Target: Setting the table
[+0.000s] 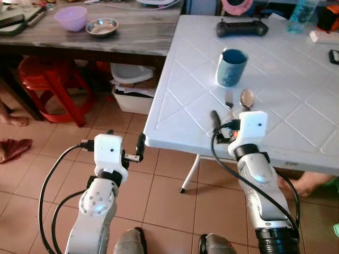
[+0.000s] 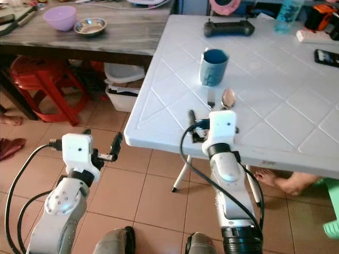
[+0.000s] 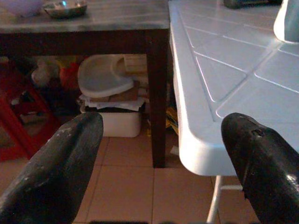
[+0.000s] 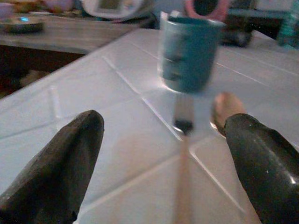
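Note:
A blue mug (image 1: pixel 231 67) stands upright on the white plastic table (image 1: pixel 296 116). Just in front of it lie a fork (image 1: pixel 229 98) and a spoon (image 1: pixel 247 98), side by side. My right gripper (image 1: pixel 230 119) hovers low over the table near its front edge, just short of the cutlery, open and holding nothing. In the right wrist view the fork (image 4: pixel 184 112) runs between the two fingers, with the spoon (image 4: pixel 224 107) beside it and the mug (image 4: pixel 189 56) behind. My left gripper (image 1: pixel 125 139) is open over the tiled floor, left of the table's corner (image 3: pixel 196 149).
A dark wooden table (image 1: pixel 132 32) at the back left carries a purple bowl (image 1: pixel 71 18) and a metal bowl (image 1: pixel 102 26). Under it stand a red stool (image 1: pixel 50 79) and plastic bins (image 1: pixel 132 90). A black controller (image 1: pixel 241 27), a bottle (image 1: pixel 302 16) and a phone (image 1: pixel 333 56) lie at the white table's far side. A person's foot (image 1: pixel 13 119) rests at left.

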{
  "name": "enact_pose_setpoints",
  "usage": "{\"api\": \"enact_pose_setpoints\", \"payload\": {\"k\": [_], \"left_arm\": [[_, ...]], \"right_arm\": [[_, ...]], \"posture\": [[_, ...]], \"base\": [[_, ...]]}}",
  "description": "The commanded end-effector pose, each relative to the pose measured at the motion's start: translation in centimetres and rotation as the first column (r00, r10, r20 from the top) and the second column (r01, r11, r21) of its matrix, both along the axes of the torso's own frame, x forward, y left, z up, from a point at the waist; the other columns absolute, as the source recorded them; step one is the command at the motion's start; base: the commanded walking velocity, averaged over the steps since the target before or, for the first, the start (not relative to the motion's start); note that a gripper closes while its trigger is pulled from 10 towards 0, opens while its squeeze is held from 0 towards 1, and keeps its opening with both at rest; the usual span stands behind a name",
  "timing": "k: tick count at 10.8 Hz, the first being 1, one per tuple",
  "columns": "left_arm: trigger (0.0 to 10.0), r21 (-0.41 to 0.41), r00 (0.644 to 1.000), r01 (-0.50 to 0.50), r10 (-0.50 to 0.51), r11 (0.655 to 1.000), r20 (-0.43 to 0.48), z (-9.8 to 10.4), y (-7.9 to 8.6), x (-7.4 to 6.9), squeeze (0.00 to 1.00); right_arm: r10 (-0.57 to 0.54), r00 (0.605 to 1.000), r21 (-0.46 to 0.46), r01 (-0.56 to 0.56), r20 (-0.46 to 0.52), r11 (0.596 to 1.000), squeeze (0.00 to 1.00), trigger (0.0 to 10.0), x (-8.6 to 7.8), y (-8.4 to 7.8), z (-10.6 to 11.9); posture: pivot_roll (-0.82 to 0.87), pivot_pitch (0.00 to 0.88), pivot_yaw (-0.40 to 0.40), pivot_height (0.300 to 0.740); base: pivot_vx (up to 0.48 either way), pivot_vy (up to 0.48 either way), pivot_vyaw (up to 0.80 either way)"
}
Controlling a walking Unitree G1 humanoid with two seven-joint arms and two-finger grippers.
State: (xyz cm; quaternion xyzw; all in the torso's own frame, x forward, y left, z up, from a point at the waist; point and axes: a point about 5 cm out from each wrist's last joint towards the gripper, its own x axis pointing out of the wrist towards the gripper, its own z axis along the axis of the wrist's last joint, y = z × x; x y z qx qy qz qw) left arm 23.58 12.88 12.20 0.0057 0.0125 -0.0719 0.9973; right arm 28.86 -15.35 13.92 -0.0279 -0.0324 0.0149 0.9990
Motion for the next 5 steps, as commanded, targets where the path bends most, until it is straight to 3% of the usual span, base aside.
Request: {"api": "enact_pose_setpoints", "payload": {"k": [1,5], "left_arm": [[10.0,0.005,1.000,0.000,0.000,1.000,0.004,0.3,0.2,-0.2,0.00],[10.0,0.015,1.000,0.014,-0.014,1.000,-0.016,0.4,0.5,-1.0,0.00]], "right_arm": [[-0.025,1.000,0.010,0.025,-0.005,1.000,0.00,10.0,0.2,-0.4,0.2],[-0.066,0.998,0.013,0.066,-0.014,0.998,0.00,10.0,2.7,-1.3,1.8]], "posture": [[0.06,0.193,0.045,0.740],[0.08,0.225,0.053,0.740]], "base": [[0.000,0.000,0.00],[0.000,0.000,0.00]]}}
